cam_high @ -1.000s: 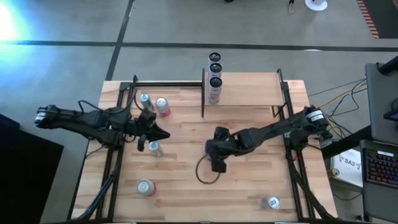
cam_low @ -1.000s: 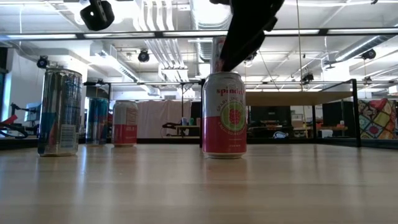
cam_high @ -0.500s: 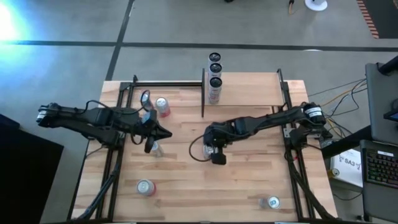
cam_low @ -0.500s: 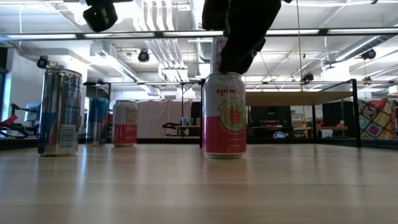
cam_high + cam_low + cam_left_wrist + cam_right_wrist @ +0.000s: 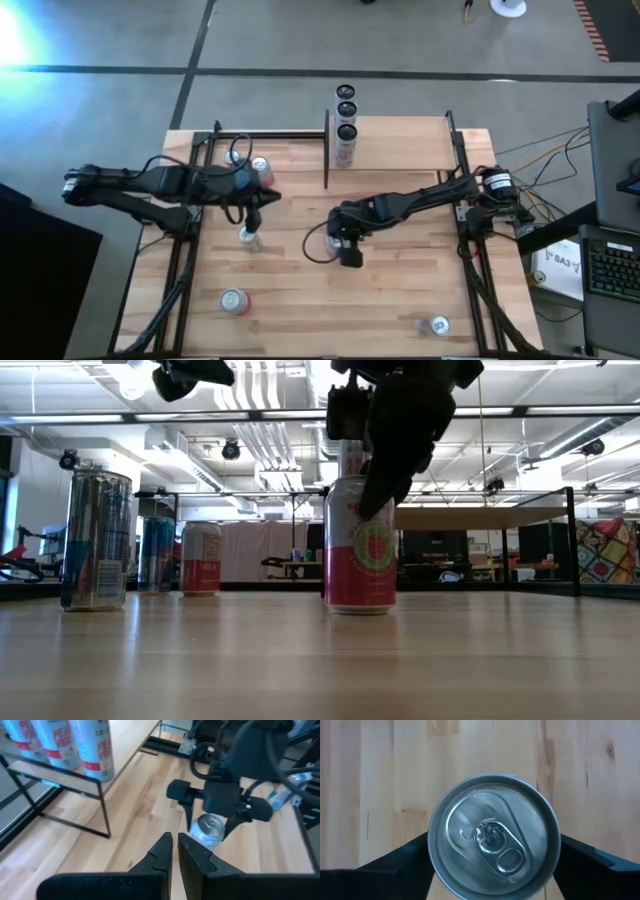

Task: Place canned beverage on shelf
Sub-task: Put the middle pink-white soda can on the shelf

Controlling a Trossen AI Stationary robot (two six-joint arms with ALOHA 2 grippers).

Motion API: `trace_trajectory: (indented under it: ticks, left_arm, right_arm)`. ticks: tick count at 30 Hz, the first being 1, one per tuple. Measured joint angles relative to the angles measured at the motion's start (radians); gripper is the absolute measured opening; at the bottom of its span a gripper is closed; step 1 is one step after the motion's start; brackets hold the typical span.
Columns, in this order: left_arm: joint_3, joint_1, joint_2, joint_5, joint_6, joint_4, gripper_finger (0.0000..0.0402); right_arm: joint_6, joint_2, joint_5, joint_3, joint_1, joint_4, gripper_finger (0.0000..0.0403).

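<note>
Butcher-block tabletop (image 5: 400,290) sitting in an open workshop, ceiling ducts and desks showing behind it in the low view.

Right gripper (image 5: 347,238) is straddling the pink can (image 5: 360,545) mid-table from above. Fingers (image 5: 395,865) are sitting on either side of the lid in the right wrist view, jaws wide. Can't tell whether the pads are touching the can wall. Can is standing upright on the table, base down, not lifted. Right arm is reaching in from the table's right edge.

Left gripper (image 5: 174,851) is hanging above the left half of the table, jaws closed together, carrying nothing. Silver can (image 5: 249,237) is standing right below it.

Step in hand, my read: grasp on the pink can, pre-lift. Next move is calling for a full squeeze on the can wall, a straight lift so it isn't tipping, then a carry to the shelf (image 5: 410,145) at the far edge and a set-down on bare panel beside the existing row. The black rods of the frame are sitting on that route, so clearance matters.

Shelf is already holding a row of tall cans (image 5: 346,110) at its left end; rest of the panel is showing bare wood. More cans are waiting on the table: one red (image 5: 261,170) behind the left arm, one (image 5: 233,301) at front left, one (image 5: 438,325) at front right.
</note>
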Motion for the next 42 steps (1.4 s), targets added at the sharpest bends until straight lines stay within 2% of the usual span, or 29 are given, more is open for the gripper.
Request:
trace_trajectory:
  ticks: [4, 10, 15, 19, 22, 31, 33, 36, 42]
  left_arm:
    - [-0.008, 0.030, -0.002, 0.000, -0.003, -0.024, 0.0003]
    - [-0.009, 0.054, -0.022, 0.000, -0.005, -0.051, 0.0001]
    - [-0.009, 0.078, -0.040, 0.000, 0.000, -0.088, 0.0001]
    - [-0.009, 0.110, -0.047, 0.000, 0.042, -0.099, 0.0001]
    - [-0.009, 0.147, -0.047, -0.001, 0.109, -0.095, 0.0001]
    - [-0.010, 0.273, -0.040, 0.004, 0.353, 0.017, 0.0001]
    - [-0.010, 0.326, -0.039, 0.061, 0.395, 0.040, 0.0001]
    - [-0.010, 0.424, -0.027, 0.224, 0.452, 0.060, 0.0001]
    - [-0.010, 0.620, 0.042, 0.494, 0.522, 0.073, 0.0001]
  right_arm:
    - [0.038, 0.013, 0.003, 0.005, 0.003, 0.035, 0.0281]
    - [0.137, 0.003, 0.081, 0.001, 0.017, 0.051, 0.0281]
    - [0.284, -0.051, 0.144, 0.001, 0.031, 0.018, 0.0281]
    - [0.390, -0.137, 0.170, 0.001, 0.036, -0.052, 0.0281]
    - [0.449, -0.232, 0.230, 0.001, 0.034, -0.140, 0.0281]
    - [0.604, -0.481, 0.363, 0.051, -0.056, -0.465, 0.0281]
    - [0.612, -0.497, 0.367, 0.082, -0.097, -0.520, 0.0281]
    - [0.584, -0.491, 0.373, 0.135, -0.163, -0.551, 0.0281]
    - [0.421, -0.421, 0.362, 0.227, -0.327, -0.552, 0.0281]
